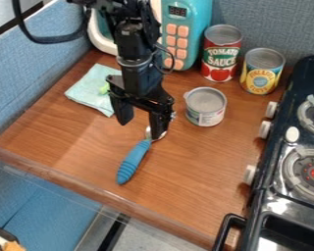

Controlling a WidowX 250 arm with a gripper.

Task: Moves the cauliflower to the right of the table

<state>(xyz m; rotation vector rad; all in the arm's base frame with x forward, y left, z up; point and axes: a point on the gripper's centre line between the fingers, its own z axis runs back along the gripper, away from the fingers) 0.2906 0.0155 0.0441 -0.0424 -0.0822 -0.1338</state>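
Note:
The gripper (141, 129) hangs over the left-centre of the wooden table, its fingers spread apart with nothing seen between them. Just left of the arm, a small bright green piece (105, 88) shows on the folded pale green cloth (89, 91); it may be part of the cauliflower, but the arm hides whatever lies behind it, so I cannot tell. The gripper's right finger overlaps the metal end of a blue-handled spoon (133, 162), which lies slanted on the table (186, 188).
An opened can (205, 110) stands right of the gripper. Behind it are a tomato sauce can (221, 56) and a yellow-labelled can (261, 73). A teal toy microwave (186, 29) stands at the back, and a black stove (277, 196) borders the table's right side.

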